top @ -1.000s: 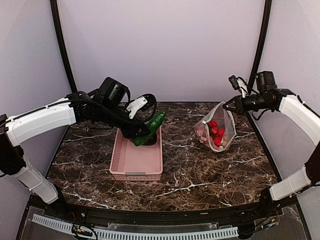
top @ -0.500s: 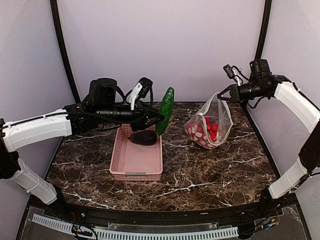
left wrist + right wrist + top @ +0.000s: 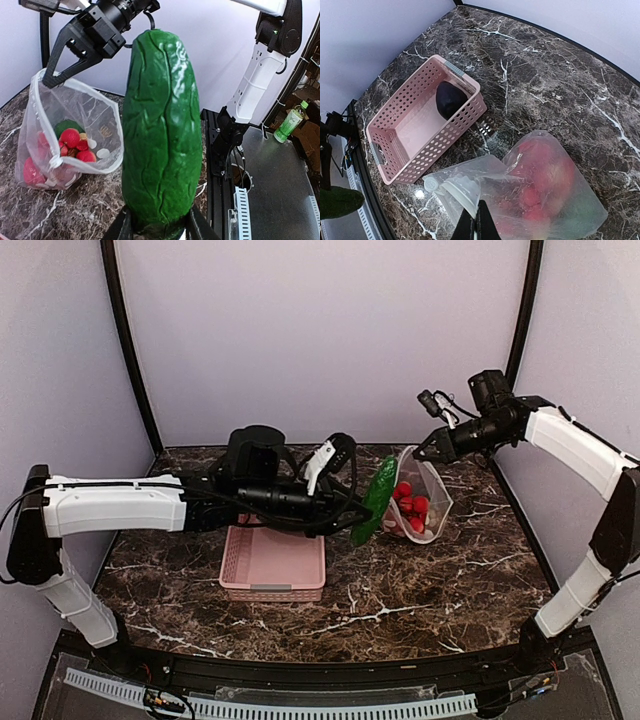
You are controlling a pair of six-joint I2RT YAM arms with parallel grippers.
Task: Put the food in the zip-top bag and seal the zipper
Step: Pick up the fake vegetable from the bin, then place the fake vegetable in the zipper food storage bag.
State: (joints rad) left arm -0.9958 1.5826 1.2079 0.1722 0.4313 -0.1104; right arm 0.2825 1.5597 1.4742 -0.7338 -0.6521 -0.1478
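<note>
Top external: left gripper (image 3: 358,527) was clamped on the lower end of the cucumber (image 3: 378,498), which was tilted in the air just at 9 o'clock of the zip-top bag (image 3: 432,502). Right gripper (image 3: 424,451) was pinched shut on the bag's mouth edge, lifting it open at the table's 2 o'clock. Red fruits (image 3: 408,505) sat inside. Eggplant (image 3: 451,99) lay in the pink basket (image 3: 272,565).

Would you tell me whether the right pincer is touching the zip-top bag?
Touching: the right wrist view shows the right pincer closed on the mouth edge of the zip-top bag.
</note>
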